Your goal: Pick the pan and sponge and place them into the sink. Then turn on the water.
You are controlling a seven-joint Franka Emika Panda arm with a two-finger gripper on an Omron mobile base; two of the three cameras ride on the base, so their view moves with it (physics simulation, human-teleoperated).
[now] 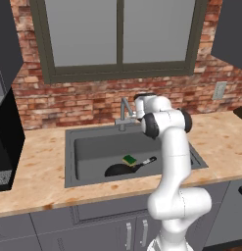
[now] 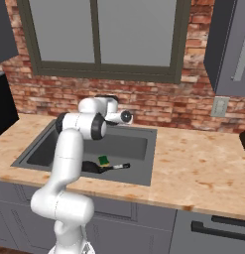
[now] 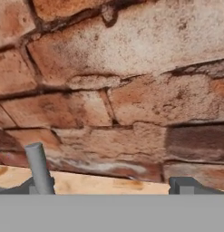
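Note:
The pan (image 1: 118, 169) lies in the sink (image 1: 69, 157), its handle pointing right with a pale band before a black tip. The sponge (image 1: 129, 159) rests on the pan's far rim, green side up. The right base view shows the same pan (image 2: 91, 167) and sponge (image 2: 103, 159) in the sink (image 2: 148, 149). My gripper (image 3: 106, 186) is open and holds nothing; it points at the brick wall behind the sink. A grey rod of the faucet (image 3: 39, 167) rises just inside the left fingertip (image 3: 20, 188). The faucet (image 1: 123, 113) stands at the sink's rear, beside my hand.
The wooden counter (image 1: 39, 166) runs on both sides of the sink, with a wide stretch on the right (image 2: 203, 163). A black appliance (image 1: 5, 147) stands at the far left. A wall outlet (image 2: 219, 106) is at the right, and a window (image 1: 120, 34) is above.

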